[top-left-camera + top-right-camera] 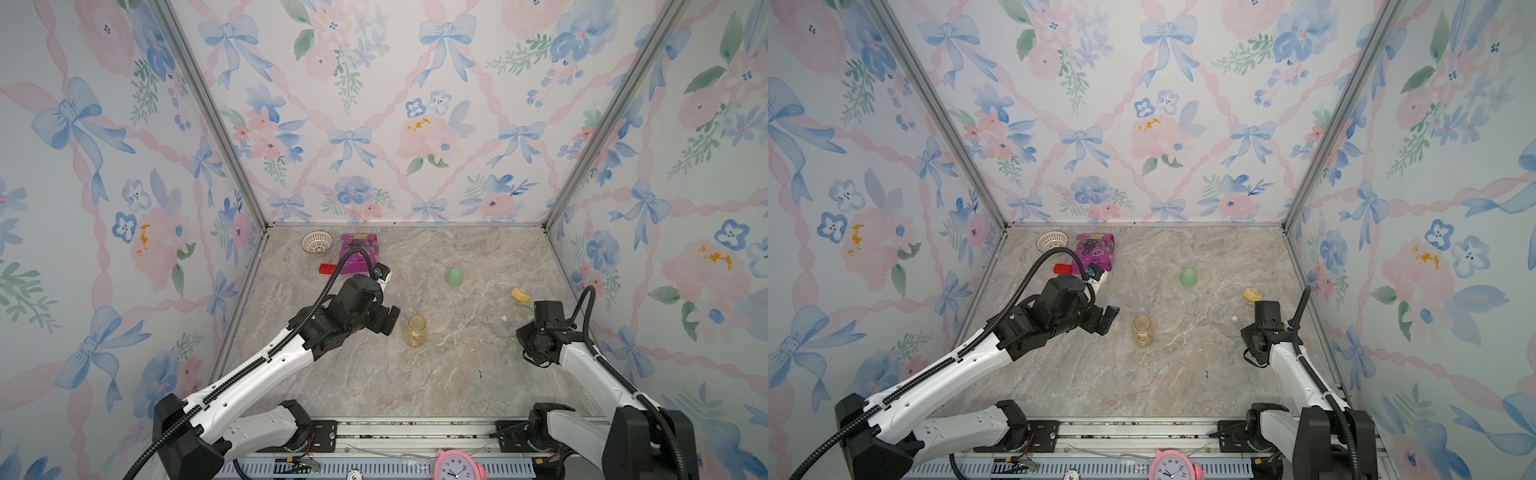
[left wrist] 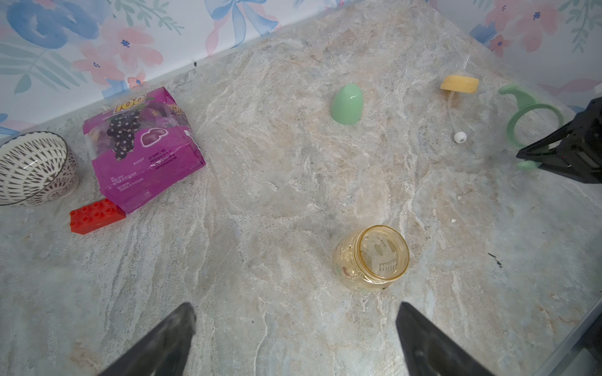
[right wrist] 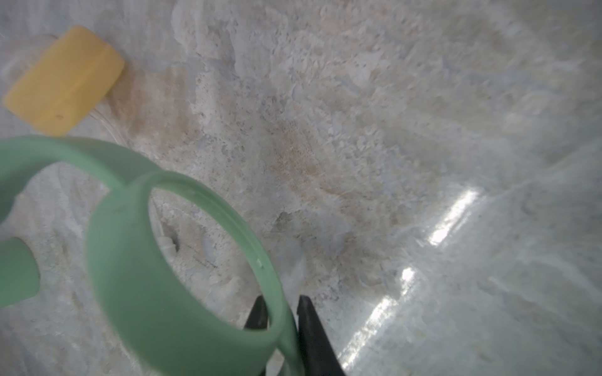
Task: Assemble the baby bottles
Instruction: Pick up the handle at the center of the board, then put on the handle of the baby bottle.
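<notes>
Floral bow-print walls (image 1: 374,124), marbled floor (image 1: 415,382).

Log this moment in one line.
right tool: shut on green collar | left tool: open, short of bottle | cap, yellow ring: loose

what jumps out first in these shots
The amber bottle stands open-mouthed mid-table, just ahead of the left arm, whose jaws are open. By the right wall, the right arm has its jaws shut on the mint collar. A purple packet sits near the back left corner.

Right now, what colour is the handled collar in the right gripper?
Mint green; the handled collar shows best in the right wrist view.
</notes>
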`<action>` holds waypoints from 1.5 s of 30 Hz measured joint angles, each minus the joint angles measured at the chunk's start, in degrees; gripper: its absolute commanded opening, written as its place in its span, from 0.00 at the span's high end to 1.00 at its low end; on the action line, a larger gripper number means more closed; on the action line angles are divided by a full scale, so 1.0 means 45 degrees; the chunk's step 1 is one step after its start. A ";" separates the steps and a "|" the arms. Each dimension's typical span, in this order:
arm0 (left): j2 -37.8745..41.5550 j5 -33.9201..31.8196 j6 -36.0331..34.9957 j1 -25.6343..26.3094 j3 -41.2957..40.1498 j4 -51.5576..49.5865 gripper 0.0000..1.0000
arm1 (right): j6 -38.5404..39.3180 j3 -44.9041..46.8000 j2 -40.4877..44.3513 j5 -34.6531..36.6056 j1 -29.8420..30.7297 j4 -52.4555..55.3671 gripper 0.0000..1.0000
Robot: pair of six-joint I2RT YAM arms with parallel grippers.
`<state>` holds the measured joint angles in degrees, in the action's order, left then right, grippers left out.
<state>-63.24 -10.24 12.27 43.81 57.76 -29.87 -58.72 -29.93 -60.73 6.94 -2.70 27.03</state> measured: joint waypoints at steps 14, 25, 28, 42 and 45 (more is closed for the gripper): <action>0.0024 0.0223 0.0913 -0.1088 -0.0146 0.0670 0.02 | 1.1914 -0.5459 -0.0083 0.4867 0.8782 -0.0117 1.00; 0.0971 0.0350 0.2773 -0.2725 -0.0748 0.1069 0.02 | 1.9404 -0.1923 0.0359 0.7125 1.1934 -0.5629 1.00; 0.0806 0.0563 0.2958 -0.2735 -0.0976 0.1166 0.02 | 1.9793 -0.1146 0.0228 0.7155 1.2614 -0.7266 1.00; -0.0068 0.1506 0.3337 -0.2463 -0.1821 0.2331 0.02 | 2.0293 0.0335 -0.3813 0.7291 1.3712 -1.3789 1.00; -0.0418 0.1530 0.3342 -0.2103 -0.1817 0.2647 0.02 | 2.0201 0.0505 -0.4041 0.7291 1.3736 -1.4353 1.00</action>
<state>-65.12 -3.36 27.31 34.35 49.58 -17.96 32.18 -27.66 -78.91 39.75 59.11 -37.56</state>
